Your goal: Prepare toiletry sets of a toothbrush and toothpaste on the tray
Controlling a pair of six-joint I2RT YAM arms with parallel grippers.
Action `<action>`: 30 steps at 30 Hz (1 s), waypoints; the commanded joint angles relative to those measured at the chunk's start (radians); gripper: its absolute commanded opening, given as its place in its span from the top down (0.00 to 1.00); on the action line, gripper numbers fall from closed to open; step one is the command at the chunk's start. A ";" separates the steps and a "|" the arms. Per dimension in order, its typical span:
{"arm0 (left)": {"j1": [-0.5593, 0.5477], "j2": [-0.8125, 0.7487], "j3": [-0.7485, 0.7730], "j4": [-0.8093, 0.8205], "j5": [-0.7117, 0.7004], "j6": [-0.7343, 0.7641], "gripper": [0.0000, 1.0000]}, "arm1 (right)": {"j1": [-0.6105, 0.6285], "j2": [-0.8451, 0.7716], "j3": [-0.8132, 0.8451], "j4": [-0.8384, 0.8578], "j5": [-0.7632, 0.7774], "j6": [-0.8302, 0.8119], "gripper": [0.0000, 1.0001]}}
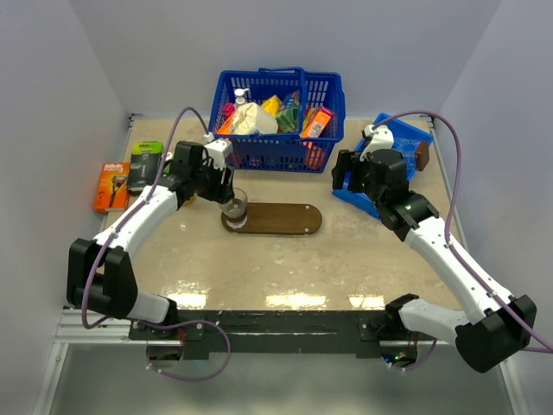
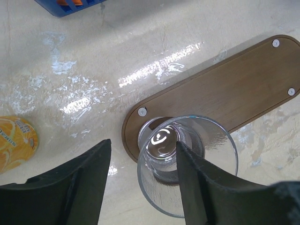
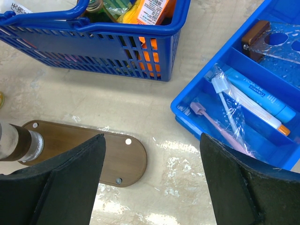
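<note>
Left pincer [image 2: 143, 145] hangs wide open and grips nothing. Its fingers seemingly straddle one wall of a clear glass cup [image 2: 211, 140] standing on the dark brown oval wooden tray [image 2: 234, 89], ready to receive a brush. Right pincer [image 3: 152, 138], spread even wider and empty, hovers near the blue plastic compartment bin [image 3: 187, 105]. Only its wrist view shows the pale wrapped toothbrush [image 3: 224, 105] and blue toothpaste tube [image 3: 255, 91] lying there.

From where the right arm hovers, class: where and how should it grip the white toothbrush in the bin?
Mid-handle, straight down from above. The toothbrush lies flat in the bin, with a pink brush and toothpaste close alongside and walls around, so no side approach. Close the right gripper across the thin handle.
</note>
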State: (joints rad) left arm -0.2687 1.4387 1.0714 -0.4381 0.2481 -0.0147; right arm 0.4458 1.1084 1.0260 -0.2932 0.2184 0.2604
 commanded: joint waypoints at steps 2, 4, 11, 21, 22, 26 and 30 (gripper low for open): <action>0.008 -0.072 0.022 0.036 0.000 0.002 0.37 | -0.002 -0.013 0.008 0.008 0.009 -0.013 0.16; 0.008 -0.077 0.024 0.038 -0.007 0.001 0.40 | -0.002 -0.012 0.008 0.006 0.009 -0.013 0.16; 0.008 -0.110 0.047 0.013 -0.029 0.009 0.41 | -0.002 -0.018 0.011 0.003 0.015 -0.013 0.16; 0.008 -0.282 0.028 0.232 -0.079 -0.028 0.32 | -0.002 -0.007 0.060 -0.034 0.061 -0.023 0.16; 0.006 -0.279 0.035 0.242 -0.076 -0.030 0.30 | -0.002 -0.004 0.069 -0.041 0.079 -0.032 0.14; 0.008 -0.222 0.087 0.246 -0.092 -0.060 0.23 | -0.031 0.025 0.143 -0.083 0.147 -0.053 0.11; 0.009 -0.205 0.053 0.301 -0.141 -0.093 0.20 | -0.102 0.086 0.227 -0.116 0.154 -0.072 0.10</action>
State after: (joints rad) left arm -0.2684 1.2140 1.1355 -0.2165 0.1619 -0.0624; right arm 0.4015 1.1549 1.1484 -0.3836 0.3161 0.2253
